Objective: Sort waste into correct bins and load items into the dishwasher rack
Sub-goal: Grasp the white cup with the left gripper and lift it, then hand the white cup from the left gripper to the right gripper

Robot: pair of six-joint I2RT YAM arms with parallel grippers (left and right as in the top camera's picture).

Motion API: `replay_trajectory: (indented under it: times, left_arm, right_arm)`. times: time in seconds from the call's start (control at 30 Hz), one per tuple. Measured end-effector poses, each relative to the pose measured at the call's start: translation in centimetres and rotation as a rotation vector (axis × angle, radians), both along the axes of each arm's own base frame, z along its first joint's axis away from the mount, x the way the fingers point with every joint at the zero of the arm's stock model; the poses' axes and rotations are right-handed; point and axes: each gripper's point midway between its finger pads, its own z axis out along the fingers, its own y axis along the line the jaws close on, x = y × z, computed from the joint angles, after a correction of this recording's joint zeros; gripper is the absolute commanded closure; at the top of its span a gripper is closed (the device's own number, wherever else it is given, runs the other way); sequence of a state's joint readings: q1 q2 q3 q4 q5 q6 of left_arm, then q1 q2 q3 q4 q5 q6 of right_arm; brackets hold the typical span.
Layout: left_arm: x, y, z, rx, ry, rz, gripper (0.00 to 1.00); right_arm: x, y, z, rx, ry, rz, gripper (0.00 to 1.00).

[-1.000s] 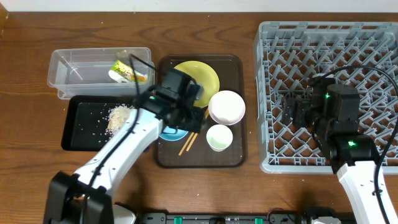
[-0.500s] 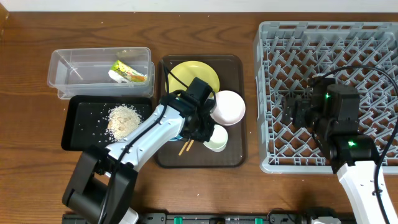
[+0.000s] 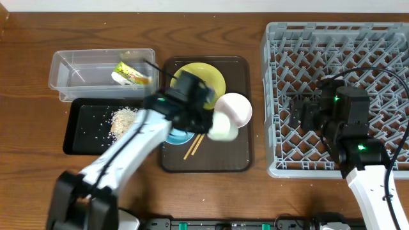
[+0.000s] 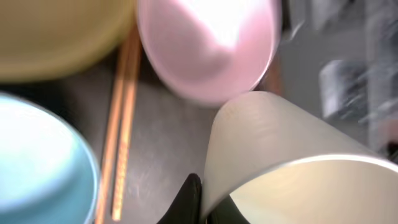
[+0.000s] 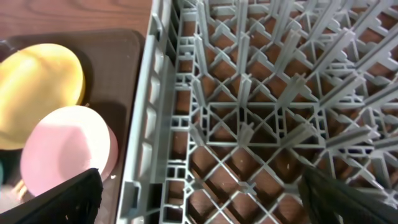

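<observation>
While the right gripper (image 3: pixel 305 114) hangs wide open over the large grey lattice-pegged dishwasher rack (image 3: pixel 275 96), the left gripper (image 3: pixel 209 123) pinches the rim of the small white cup (image 3: pixel 222 128), tilted above the brown serving tray (image 3: pixel 236 163) near its 4 o'clock. Loading looks underway; next the cup needs carrying toward 3 o'clock. A second ago it stood upright, ungripped.
</observation>
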State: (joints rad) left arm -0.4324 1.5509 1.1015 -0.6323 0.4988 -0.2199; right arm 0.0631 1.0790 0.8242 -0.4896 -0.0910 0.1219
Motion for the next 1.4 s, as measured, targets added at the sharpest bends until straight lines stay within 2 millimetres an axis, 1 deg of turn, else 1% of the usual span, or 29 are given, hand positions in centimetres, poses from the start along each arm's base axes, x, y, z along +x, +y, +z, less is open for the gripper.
replay_trajectory:
  times: [0.03,0.13,0.23,0.27,0.37,0.43,0.6,0.67,0.77,0.9,1.0,1.1,1.17,1.3,1.4]
  left_arm:
    - [1.1,0.5,1.2,-0.052,-0.029,0.031,0.94]
    - [3.9,1.9,3.3,-0.159,-0.081,0.105,0.94]
    - [6.5,3.3,4.9,-0.284,-0.114,0.168,0.94]
    - [7.4,3.8,5.4,-0.338,-0.115,0.186,0.94]
    - [8.8,4.3,5.9,-0.455,-0.09,0.201,0.94]
    - [9.1,4.0,5.9,-0.534,-0.055,0.18,0.94]
    - [8.4,2.3,5.3,-0.687,0.071,0.099,0.94]
    - [7.9,1.7,4.9,-0.718,0.121,0.079,0.94]
    - [7.3,0.9,4.6,-0.744,0.17,0.055,0.94]
    - [6.5,-0.1,5.2,-0.773,0.189,0.007,0.94]
    - [5.9,-0.7,5.7,-0.797,0.2,-0.028,0.94]
    - [5.6,-1.0,6.0,-0.812,0.209,-0.045,0.94]
    - [5.5,-1.0,6.1,-0.818,0.211,-0.05,0.94]
    - [5.4,-1.0,6.2,-0.826,0.215,-0.057,0.94]
    - [5.3,-1.0,6.3,-0.832,0.218,-0.063,0.94]
  right_arm:
    - [0.2,0.2,0.3,0.009,-0.015,0.009,0.01]
    - [0.9,1.1,0.8,0.041,-0.047,0.049,0.04]
    - [1.6,2.9,0.8,0.092,-0.059,0.147,0.06]
    - [1.7,3.9,0.5,0.119,-0.052,0.2,0.05]
    - [1.7,6.5,-0.5,0.201,-0.027,0.344,0.04]
    - [1.6,8.3,-1.1,0.265,-0.014,0.448,0.01]
    - [1.6,12.0,-1.2,0.424,-0.055,0.683,0.01]
    - [1.5,13.3,-1.1,0.484,-0.076,0.774,0.01]
    - [1.3,14.7,-1.3,0.54,-0.098,0.868,0.01]
    - [0.6,16.8,-1.7,0.594,-0.108,0.976,0.01]
    - [0.2,17.9,-1.7,0.608,-0.137,1.043,0.02]
    - [-0.1,18.8,-0.6,0.612,-0.211,1.121,0.08]
    - [-0.3,19.1,0.4,0.611,-0.264,1.171,0.1]
    - [-0.4,19.3,1.6,0.6,-0.345,1.23,0.09]
    - [-0.4,19.4,2.1,0.592,-0.374,1.247,0.1]
